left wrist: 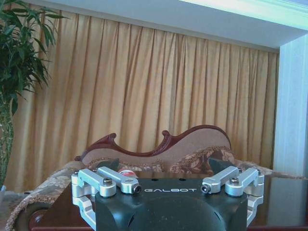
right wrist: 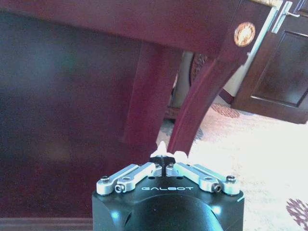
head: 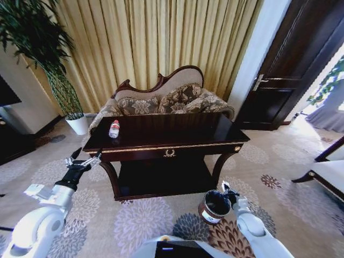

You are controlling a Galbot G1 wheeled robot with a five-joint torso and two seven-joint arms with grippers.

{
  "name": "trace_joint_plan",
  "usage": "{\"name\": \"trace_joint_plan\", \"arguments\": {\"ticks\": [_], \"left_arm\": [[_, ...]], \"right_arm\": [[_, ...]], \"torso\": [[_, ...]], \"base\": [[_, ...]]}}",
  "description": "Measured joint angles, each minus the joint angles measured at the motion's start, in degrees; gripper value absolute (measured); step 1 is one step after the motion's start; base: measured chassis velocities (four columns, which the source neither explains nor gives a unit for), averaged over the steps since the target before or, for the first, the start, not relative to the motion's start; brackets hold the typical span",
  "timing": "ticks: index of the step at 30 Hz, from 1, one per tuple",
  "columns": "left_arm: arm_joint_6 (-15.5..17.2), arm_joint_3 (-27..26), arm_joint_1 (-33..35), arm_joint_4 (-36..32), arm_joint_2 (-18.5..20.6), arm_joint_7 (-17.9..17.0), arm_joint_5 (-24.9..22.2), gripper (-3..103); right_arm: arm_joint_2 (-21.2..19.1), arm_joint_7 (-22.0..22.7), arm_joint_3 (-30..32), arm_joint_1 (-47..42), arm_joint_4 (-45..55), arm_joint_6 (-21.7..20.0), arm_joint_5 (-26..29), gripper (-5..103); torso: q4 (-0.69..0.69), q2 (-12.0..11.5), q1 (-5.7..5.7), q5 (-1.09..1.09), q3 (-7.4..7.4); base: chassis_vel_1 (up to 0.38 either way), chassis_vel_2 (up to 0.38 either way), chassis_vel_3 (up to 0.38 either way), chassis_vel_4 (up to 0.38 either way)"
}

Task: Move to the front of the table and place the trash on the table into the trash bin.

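The dark glossy table (head: 177, 131) stands ahead of me. On its left end stands a clear water bottle with a red cap (head: 114, 129); its cap (left wrist: 126, 169) shows just beyond my left fingers. My left gripper (head: 81, 160) hangs open off the table's left front corner, nothing between its fingers (left wrist: 163, 166). The small dark trash bin (head: 214, 207) with a black liner sits on the carpet by the table's right front leg. My right gripper (head: 228, 190) is at the bin's far right rim, shut on a white paper wad (right wrist: 166, 150) that sticks out past the fingertips.
A patterned sofa (head: 161, 99) stands behind the table. A potted plant in a white pot (head: 79, 124) is at the far left. A dark door (head: 290, 70) and a chair (head: 328, 172) are on the right. The table leg (right wrist: 202, 96) rises close before my right gripper.
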Motion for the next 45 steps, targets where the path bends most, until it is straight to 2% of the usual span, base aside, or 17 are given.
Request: {"name": "trace_joint_plan", "arguments": {"ticks": [7, 8, 10, 11, 12, 17, 18, 24, 27, 28, 31, 32, 34, 35, 37, 40, 45], "left_arm": [[-0.12, -1.61, 0.93, 0.1, 0.44, 0.06, -0.49, 100], [-0.14, -1.77, 1.04, 0.12, 0.46, 0.15, -0.53, 100], [-0.16, -1.83, 1.08, 0.13, 0.46, 0.2, -0.55, 100], [-0.17, -1.84, 1.1, 0.13, 0.4, 0.23, -0.55, 100], [-0.17, -1.84, 1.1, 0.13, 0.4, 0.23, -0.55, 100], [-0.21, -1.68, 1.15, -0.17, 0.2, 0.27, -0.47, 100], [-0.21, -1.68, 1.15, -0.17, 0.2, 0.27, -0.47, 100], [-0.22, -1.47, 1.21, -0.67, -0.01, 0.28, -0.36, 100], [-0.23, -1.47, 1.27, -0.73, -0.1, 0.27, -0.33, 100], [-0.27, -1.49, 1.32, -0.77, -0.16, 0.28, -0.3, 100], [-0.5, -1.6, 1.53, -1.07, -0.27, 0.29, -0.22, 100], [-0.5, -1.6, 1.53, -1.07, -0.27, 0.29, -0.22, 100], [-0.53, -1.59, 1.58, -1.38, -0.33, 0.31, -0.15, 100], [-0.53, -1.59, 1.58, -1.38, -0.33, 0.31, -0.15, 100], [-0.53, -1.42, 1.57, -1.48, -0.36, 0.34, 0.25, 100], [-0.53, -1.25, 1.57, -1.57, -0.49, 0.35, 0.5, 100], [-0.53, -1.16, 1.58, -1.71, -0.53, 0.37, 0.57, 100]], "right_arm": [[0.67, 1.42, -1.04, 2.5, -4.43, 0.12, -2.24, -2], [0.55, 1.79, -1.2, 2.78, -4.64, -0.06, -2.37, 3], [0.39, 2.14, -1.29, 3.03, -4.8, -0.2, -2.42, 3], [0.15, 2.62, -1.39, 3.37, -5.0, -0.3, -2.44, 14], [0.15, 2.62, -1.39, 3.37, -5.0, -0.3, -2.44, 14], [-0.25, 3.31, -1.35, 3.48, -5.15, -0.39, -2.57, 36], [-0.25, 3.31, -1.35, 3.48, -5.15, -0.39, -2.57, 36], [-0.63, 4.2, -0.84, 3.25, -3.81, 0.24, -2.07, 62], [-0.85, 4.29, -0.77, 3.11, -2.19, 0.55, -1.21, 68], [-1.05, 4.41, -0.77, 2.95, -0.44, 0.74, -0.34, 68], [-2.21, 4.95, -1.03, 2.35, 8.64, 0.16, 4.44, 85], [-2.21, 4.95, -1.03, 2.35, 8.64, 0.16, 4.44, 85], [-4.03, 6.71, -2.06, 2.06, 17.56, -1.37, 7.8, 96], [-4.03, 6.71, -2.06, 2.06, 17.56, -1.37, 7.8, 96], [-6.37, 9.22, -3.75, 1.88, 27.0, -3.74, 10.92, 99], [-8.11, 12.2, -5.49, 1.86, 33.88, -6.09, 13.32, 100], [-9.78, 14.44, -6.71, 1.85, 40.9, -8.3, 15.45, 100]], "torso": [[0.0, 0.0, 0.0, 0.0, 0.0], [0.0, 0.0, 0.0, 0.01, 0.0], [0.0, 0.0, 0.0, 0.0, 0.0], [0.0, 0.0, 0.0, 0.0, 0.0], [0.0, 0.0, 0.0, 0.0, 0.0], [0.0, 0.0, 0.0, 0.0, 0.0], [0.0, 0.0, 0.0, 0.0, 0.0], [-0.01, 0.0, 0.0, 0.01, 0.0], [0.0, 0.0, 0.0, 0.0, 0.0], [0.0, 0.0, 0.0, 0.01, 0.0], [0.0, 0.0, 0.0, 0.0, 0.0], [0.0, 0.0, 0.0, 0.0, 0.0], [0.01, 0.0, 0.0, -0.01, 0.0], [0.01, 0.0, 0.0, -0.01, 0.0], [0.01, 0.0, 0.0, -0.01, 0.0], [0.01, 0.0, 0.0, 0.0, 0.0], [0.0, 0.0, 0.0, -0.01, 0.0]], "base": [[0.0, 0.0, 0.0, 0.0], [0.0, 0.0, 0.0, 0.0], [0.0, 0.0, 0.0, 0.0], [0.0, 0.0, 0.0, 0.0], [0.0, 0.0, 0.0, 0.0], [0.0, 0.0, 0.0, 0.0], [0.0, 0.0, 0.0, 0.0], [0.0, 0.0, 0.0, 0.0], [0.0, 0.0, 0.0, 0.0], [0.0, 0.0, 0.0, 0.0], [0.0, 0.0, 0.0, 0.0], [0.0, 0.0, 0.0, 0.0], [0.0, 0.0, 0.0, 0.0], [0.0, 0.0, 0.0, 0.0], [0.0, 0.0, 0.0, 0.0], [0.0, 0.0, 0.0, 0.0], [0.0, 0.0, 0.0, 0.0]]}}
